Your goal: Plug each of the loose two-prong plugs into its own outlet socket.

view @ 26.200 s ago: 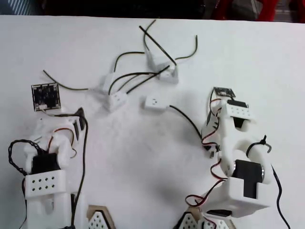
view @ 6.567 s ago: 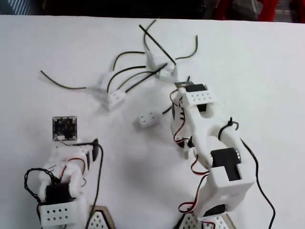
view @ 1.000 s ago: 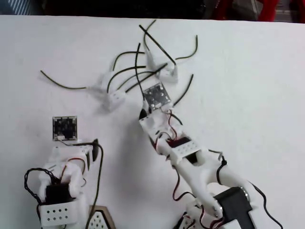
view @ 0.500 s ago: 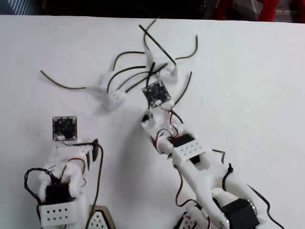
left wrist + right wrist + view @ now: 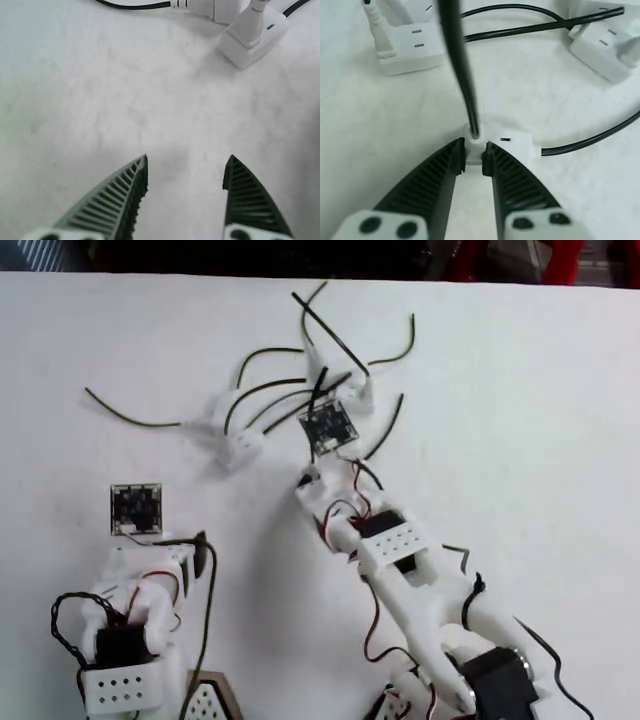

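Spanning the white table (image 5: 520, 390), the right arm (image 5: 420, 590) lies diagonally toward the central cluster. Left gripper (image 5: 188, 159): fingers spread over bare surface. Right gripper (image 5: 474, 150): fingers pinching a two-prong plug (image 5: 472, 140) against an outlet socket (image 5: 512, 142) mid-table. Plug axis upright, black cord (image 5: 457, 55) end uppermost, prongs hidden.

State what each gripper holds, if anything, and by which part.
The right gripper is shut on a white plug, pinching its body near where the black cord leaves it. The left gripper is open and holds nothing.
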Controlling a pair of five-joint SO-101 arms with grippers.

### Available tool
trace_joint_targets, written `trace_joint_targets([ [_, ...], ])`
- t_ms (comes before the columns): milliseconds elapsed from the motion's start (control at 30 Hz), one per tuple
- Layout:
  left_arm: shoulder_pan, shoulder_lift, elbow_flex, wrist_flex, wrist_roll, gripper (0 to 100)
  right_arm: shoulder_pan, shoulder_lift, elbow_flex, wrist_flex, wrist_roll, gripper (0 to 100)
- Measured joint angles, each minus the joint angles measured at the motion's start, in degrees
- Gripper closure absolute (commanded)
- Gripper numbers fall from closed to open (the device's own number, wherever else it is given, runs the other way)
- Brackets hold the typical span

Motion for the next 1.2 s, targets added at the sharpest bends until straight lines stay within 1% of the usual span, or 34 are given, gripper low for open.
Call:
trace_joint_targets([
  [200,0.0,0.0,0.0,0.0,0.0,76,0.1,-8.1,2.2,0.0,-1.3,98.2],
  [333,0.0,0.0,0.0,0.0,0.0,76,0.1,-9.8,4.2,0.0,-1.5,98.2],
  [433,0.0,0.0,0.0,0.0,0.0,76,0.1,-9.5,5.0,-1.0,-1.5,98.2],
  [633,0.0,0.0,0.0,0.0,0.0,76,0.1,-3.2,5.5,-6.5,-4.5,98.2],
  [1200,0.0,0.0,0.0,0.0,0.0,76,-0.1,-1.0,5.5,-7.0,-4.7,98.2],
])
